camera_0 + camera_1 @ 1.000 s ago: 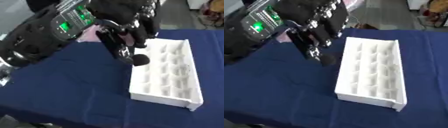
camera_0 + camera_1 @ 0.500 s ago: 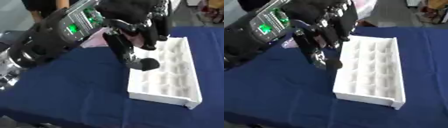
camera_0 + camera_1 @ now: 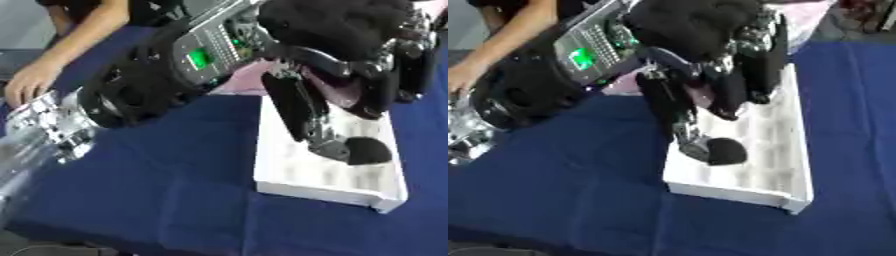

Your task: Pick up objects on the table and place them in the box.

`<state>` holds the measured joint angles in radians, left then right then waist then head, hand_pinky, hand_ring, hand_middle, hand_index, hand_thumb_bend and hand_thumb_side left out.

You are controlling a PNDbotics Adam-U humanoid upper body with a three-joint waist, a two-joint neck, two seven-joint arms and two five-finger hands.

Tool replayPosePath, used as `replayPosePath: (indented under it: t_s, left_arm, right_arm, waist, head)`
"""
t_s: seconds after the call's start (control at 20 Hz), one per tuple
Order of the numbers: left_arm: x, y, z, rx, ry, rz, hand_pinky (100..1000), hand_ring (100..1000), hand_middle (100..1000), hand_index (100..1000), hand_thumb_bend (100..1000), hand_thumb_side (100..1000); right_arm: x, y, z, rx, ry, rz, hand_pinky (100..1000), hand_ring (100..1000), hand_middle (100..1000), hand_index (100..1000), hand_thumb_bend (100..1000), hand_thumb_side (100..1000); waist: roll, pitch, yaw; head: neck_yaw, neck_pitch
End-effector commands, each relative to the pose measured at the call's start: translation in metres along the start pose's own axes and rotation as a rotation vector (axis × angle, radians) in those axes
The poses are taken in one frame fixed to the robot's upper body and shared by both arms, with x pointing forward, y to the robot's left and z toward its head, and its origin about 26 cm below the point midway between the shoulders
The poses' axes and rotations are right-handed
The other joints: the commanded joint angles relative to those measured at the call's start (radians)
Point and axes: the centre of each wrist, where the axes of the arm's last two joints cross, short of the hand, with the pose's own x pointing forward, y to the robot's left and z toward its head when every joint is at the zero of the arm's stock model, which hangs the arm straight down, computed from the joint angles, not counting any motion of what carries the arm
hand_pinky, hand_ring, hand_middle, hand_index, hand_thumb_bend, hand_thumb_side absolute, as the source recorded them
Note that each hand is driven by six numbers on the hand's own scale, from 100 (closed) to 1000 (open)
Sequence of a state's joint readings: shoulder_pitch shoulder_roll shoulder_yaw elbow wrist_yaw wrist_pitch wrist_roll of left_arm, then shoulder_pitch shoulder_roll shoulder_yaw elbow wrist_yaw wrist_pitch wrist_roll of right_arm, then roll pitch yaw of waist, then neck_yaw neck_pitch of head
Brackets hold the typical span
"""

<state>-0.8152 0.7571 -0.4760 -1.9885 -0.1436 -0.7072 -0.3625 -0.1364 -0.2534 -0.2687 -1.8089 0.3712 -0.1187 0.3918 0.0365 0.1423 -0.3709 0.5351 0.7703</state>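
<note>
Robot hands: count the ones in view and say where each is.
1. The left hand hangs over the white box, fingers curled down toward its compartments. The right hand shows in neither view.

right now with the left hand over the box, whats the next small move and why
Probably keep the fingers closed and carry on to the right. The left hand hangs over the white box, its fingertips well above the compartments near the front end, and something pinkish shows between the curled fingers; I cannot make out what. Nothing else shows on the blue cloth to pick.
</note>
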Motion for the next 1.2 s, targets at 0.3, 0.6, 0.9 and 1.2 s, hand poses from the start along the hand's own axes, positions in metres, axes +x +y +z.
replayPosePath:
  t_s: [0.3, 0.6, 0.9, 1.2]
  left_arm:
    - [0.001, 0.003, -0.010, -0.028, -0.001, -0.029, 100, 100, 100, 100, 100, 367]
    - [0.001, 0.003, -0.010, -0.033, 0.012, -0.040, 100, 100, 100, 100, 100, 361]
    - [0.001, 0.003, -0.009, -0.040, 0.048, -0.073, 100, 100, 100, 100, 100, 352]
    - [-0.029, -0.011, 0.008, -0.061, 0.221, -0.131, 100, 100, 100, 100, 100, 353]
  right_arm:
    - [0.007, -0.005, -0.006, -0.002, -0.037, 0.006, 584, 675, 799, 947, 100, 766]
    - [0.007, -0.005, -0.005, -0.002, -0.035, 0.007, 584, 675, 798, 947, 100, 767]
    - [0.007, -0.005, -0.005, 0.001, -0.036, 0.009, 584, 675, 798, 947, 100, 766]
    - [0.009, -0.006, -0.009, 0.005, -0.054, 0.010, 585, 675, 799, 947, 100, 763]
  waist:
    - [-0.002, -0.004, -0.010]
    - [-0.001, -0.005, -0.011]
    - [0.000, -0.005, -0.015]
    - [0.005, 0.003, -0.038]
  head:
    - [0.019, -0.014]
    - [0.020, -0.016]
    - [0.021, -0.018]
    - [0.030, -0.028]
